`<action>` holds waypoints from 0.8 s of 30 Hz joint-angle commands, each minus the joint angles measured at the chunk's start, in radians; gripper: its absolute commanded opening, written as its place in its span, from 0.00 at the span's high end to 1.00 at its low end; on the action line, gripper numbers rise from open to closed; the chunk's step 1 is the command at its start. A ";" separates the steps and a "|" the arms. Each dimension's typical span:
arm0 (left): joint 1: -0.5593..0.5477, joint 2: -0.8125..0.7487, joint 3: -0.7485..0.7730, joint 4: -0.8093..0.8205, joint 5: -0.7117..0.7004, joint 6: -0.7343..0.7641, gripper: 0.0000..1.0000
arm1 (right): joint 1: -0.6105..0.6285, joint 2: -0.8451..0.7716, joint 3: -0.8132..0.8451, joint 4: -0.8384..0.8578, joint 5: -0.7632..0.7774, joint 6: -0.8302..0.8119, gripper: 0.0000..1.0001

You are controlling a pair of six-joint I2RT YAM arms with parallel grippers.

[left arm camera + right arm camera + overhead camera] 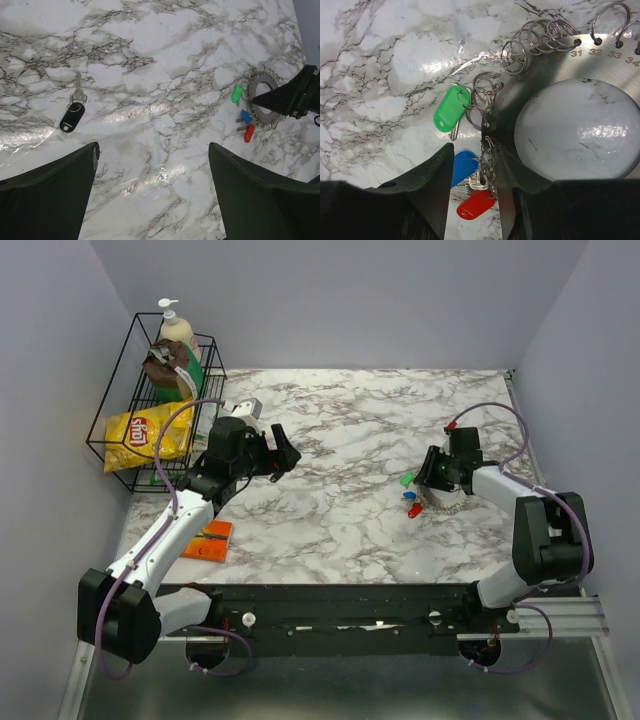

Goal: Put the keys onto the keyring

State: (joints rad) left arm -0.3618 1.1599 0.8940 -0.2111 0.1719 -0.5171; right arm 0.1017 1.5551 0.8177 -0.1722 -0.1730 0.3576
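With the left tool (152, 146) wide open and the right tool (472, 150) half closed over small rings (487, 86) at the rim of the keyring (545, 65) on the tabletop (380, 60), grip unclear, these could slip out and push the keys (451, 107) away.

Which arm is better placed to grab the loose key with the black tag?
Left. The black-tagged key lies ahead of the open left gripper, while the right gripper straddles the rim of the keyring across the table.
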 commanded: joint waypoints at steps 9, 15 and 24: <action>0.003 0.011 -0.020 0.035 0.028 -0.014 0.01 | 0.001 0.042 0.035 -0.018 0.023 -0.005 0.59; 0.003 0.017 -0.010 0.030 0.029 -0.006 0.01 | 0.000 0.045 0.037 -0.043 0.036 -0.005 0.59; 0.004 0.018 -0.009 0.024 0.029 -0.003 0.01 | 0.001 0.068 0.044 -0.049 0.020 -0.008 0.73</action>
State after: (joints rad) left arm -0.3618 1.1793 0.8837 -0.1955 0.1772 -0.5270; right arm 0.1017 1.5982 0.8352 -0.1852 -0.1646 0.3553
